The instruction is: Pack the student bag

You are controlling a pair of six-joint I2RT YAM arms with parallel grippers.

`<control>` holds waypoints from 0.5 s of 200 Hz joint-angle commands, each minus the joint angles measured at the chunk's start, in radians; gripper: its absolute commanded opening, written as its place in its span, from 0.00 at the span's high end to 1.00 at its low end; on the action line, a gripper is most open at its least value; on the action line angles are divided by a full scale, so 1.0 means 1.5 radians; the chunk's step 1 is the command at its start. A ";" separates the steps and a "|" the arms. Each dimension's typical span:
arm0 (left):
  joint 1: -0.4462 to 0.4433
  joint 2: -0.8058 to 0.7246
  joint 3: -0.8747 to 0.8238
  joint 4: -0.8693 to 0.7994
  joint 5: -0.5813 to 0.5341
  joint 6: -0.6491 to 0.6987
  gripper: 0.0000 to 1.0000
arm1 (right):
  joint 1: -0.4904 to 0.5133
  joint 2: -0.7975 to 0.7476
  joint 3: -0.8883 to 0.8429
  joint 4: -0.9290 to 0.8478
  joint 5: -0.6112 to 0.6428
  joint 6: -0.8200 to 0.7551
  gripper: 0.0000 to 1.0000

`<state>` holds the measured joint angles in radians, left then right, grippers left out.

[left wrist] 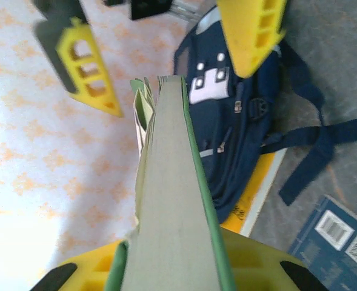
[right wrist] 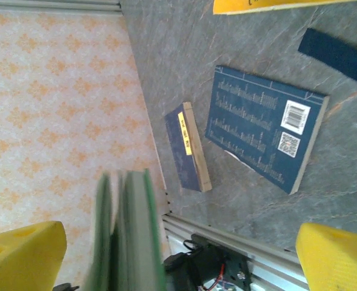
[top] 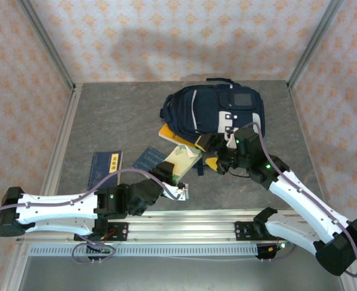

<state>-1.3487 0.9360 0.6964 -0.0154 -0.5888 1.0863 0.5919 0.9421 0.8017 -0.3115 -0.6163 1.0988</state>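
Note:
The student bag (top: 214, 109) (left wrist: 239, 121) lies navy and bulky at the back middle of the table. Between its yellow fingers, my left gripper (top: 169, 174) (left wrist: 175, 264) is shut on a green-covered book (top: 185, 159) (left wrist: 172, 200), held up edge-on and pointing toward the bag. My right gripper (top: 217, 160) (right wrist: 181, 233) is open, its yellow fingers (left wrist: 87, 66) standing wide on either side of the book's far end (right wrist: 130, 236) without touching it. The bag's opening is hidden.
A yellow book (top: 172, 134) (left wrist: 260, 188) lies half under the bag's near side. Two dark blue books (top: 105, 167) (top: 149, 159) lie on the grey table at front left, also the flat one (right wrist: 263, 127) and the thick one (right wrist: 187, 145). A bag strap (right wrist: 342, 51) trails loose.

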 commanded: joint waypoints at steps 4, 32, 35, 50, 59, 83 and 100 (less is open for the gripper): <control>-0.004 -0.015 0.002 0.062 -0.038 0.051 1.00 | 0.023 0.016 -0.023 0.108 -0.031 0.053 0.05; -0.004 -0.023 -0.001 0.060 -0.032 0.042 1.00 | 0.038 0.031 -0.050 0.193 -0.034 0.088 0.18; -0.003 -0.023 -0.002 0.059 -0.032 0.041 1.00 | 0.039 0.032 -0.051 0.198 -0.034 0.089 0.21; -0.003 -0.022 -0.003 0.050 -0.032 0.035 1.00 | 0.039 0.030 -0.056 0.205 -0.024 0.093 0.37; -0.004 -0.022 -0.003 0.042 -0.031 0.030 1.00 | 0.039 0.023 -0.058 0.202 -0.012 0.095 0.49; -0.004 -0.028 -0.006 0.021 -0.019 0.015 1.00 | 0.037 0.008 -0.066 0.203 0.007 0.102 0.78; -0.004 -0.029 -0.003 0.004 -0.009 0.004 0.96 | 0.035 0.004 -0.065 0.203 0.010 0.106 0.98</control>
<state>-1.3487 0.9241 0.6918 -0.0055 -0.5987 1.1221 0.6453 0.9726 0.7193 -0.0357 -0.6270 1.2400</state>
